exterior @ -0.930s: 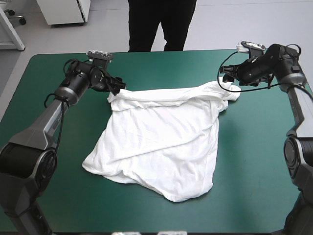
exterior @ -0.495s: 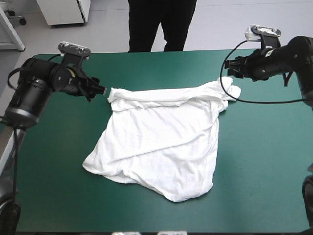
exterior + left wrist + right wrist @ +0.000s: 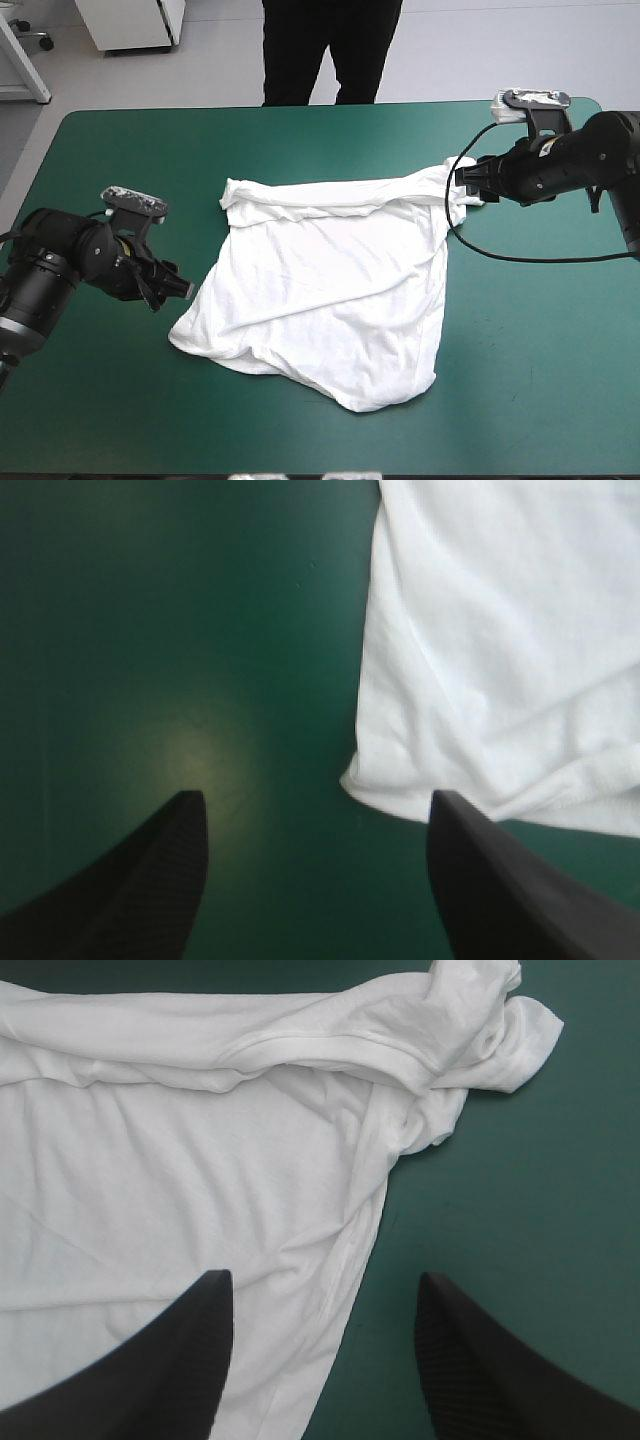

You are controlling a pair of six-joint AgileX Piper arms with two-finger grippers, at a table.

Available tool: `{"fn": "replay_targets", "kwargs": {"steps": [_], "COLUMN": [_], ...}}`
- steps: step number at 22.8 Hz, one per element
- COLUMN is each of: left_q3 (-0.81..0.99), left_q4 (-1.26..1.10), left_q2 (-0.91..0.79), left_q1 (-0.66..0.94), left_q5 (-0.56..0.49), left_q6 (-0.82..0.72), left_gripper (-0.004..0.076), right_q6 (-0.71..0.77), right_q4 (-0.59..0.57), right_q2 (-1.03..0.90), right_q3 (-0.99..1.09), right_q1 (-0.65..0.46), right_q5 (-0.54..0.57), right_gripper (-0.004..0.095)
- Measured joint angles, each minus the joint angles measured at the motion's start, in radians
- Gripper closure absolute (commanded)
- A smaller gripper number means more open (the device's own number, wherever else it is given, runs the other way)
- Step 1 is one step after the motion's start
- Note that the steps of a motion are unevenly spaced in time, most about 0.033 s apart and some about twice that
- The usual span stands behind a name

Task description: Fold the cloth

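- The T-shirt lay spread mostly flat mid-surface. Its far edge was rolled over and a sleeve was bunched up at its far-right corner.
- Its long axis ran from the far edge to the near edge, skewing a bit toward the near-left corner.
- The left gripper sat just beside the shirt's left side, jaws wide apart and empty. The near-left corner of the shirt was just ahead of them, off to one side.
- The right gripper was at that bunched sleeve, jaws also apart and gripping nothing. The shirt's right side ran in between them.
- My guess is each arm takes its own side, and the left needs a small shift onto that corner.
- The surface was plain teal-green cover all around.
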Motion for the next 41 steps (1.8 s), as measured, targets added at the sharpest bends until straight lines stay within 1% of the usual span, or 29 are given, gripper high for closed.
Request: {"fn": "replay_targets", "kwargs": {"steps": [3,7,12,18,23,27,29,30,31,32,34,35,36,38,39,41], "left_q3": [0.094,0.161,0.175,0.238,0.292,0.306,0.298,0.295,0.294,0.294,0.294,0.293,0.293,0.293,0.293,0.293], "left_q4": [-0.029,-0.085,-0.081,-0.078,-0.074,-0.075,-0.08,-0.084,-0.102,-0.115,-0.137,-0.142,-0.147,-0.148,-0.148,-0.149], "left_q2": [0.002,0.029,0.131,0.168,0.197,0.256,0.286,0.292,0.294,0.294,0.296,0.298,0.298,0.299,0.299,0.299], "left_q1": [0.0,0.0,0.0,0.0,0.0,0.0,0.0,0.0,0.0,0.0,-0.001,-0.001,-0.001,-0.001,-0.001,-0.001], "left_q5": [-0.037,-0.102,-0.138,-0.197,-0.281,-0.302,-0.296,-0.294,-0.293,-0.291,-0.291,-0.293,-0.294,-0.294,-0.294,-0.294], "left_q6": [0.007,0.022,0.013,0.007,-0.011,-0.013,-0.012,-0.012,-0.012,-0.012,-0.011,-0.011,-0.011,-0.011,-0.009,-0.008], "left_gripper": [0.0267,0.0267,0.0267,0.0267,0.0267,0.0278,0.0399,0.0526,0.0605,0.0733,0.0727,0.0727,0.0727,0.0727,0.0727,0.0727], "right_q6": [0.001,0.001,0.001,0.001,0.001,0.001,0.001,0.001,0.001,0.001,0.012,0.048,0.076,0.144,0.213,0.291], "right_q4": [-0.001,-0.001,-0.002,-0.004,-0.006,-0.006,-0.006,-0.004,-0.002,-0.009,-0.063,-0.113,-0.132,-0.174,-0.215,-0.247], "right_q2": [0.0,0.0,0.0,0.0,0.0,0.0,0.0,0.0,-0.004,-0.008,-0.032,-0.054,-0.062,-0.081,-0.092,-0.1], "right_q3": [0.0,0.0,0.0,0.0,0.001,0.002,0.005,0.007,0.012,0.018,0.043,0.067,0.078,0.109,0.143,0.174], "right_q1": [0.0,0.0,0.0,0.0,0.0,0.0,0.0,0.0,0.006,0.015,0.082,0.16,0.203,0.293,0.374,0.454], "right_q5": [0.0,0.002,0.017,0.017,0.017,0.017,0.017,0.017,0.017,0.017,0.016,0.017,0.017,0.018,0.018,0.018], "right_gripper": [0.0395,0.0395,0.0396,0.0395,0.0397,0.0397,0.0397,0.0397,0.0397,0.0397,0.0397,0.0396,0.0396,0.0393,0.0393,0.0393]}}
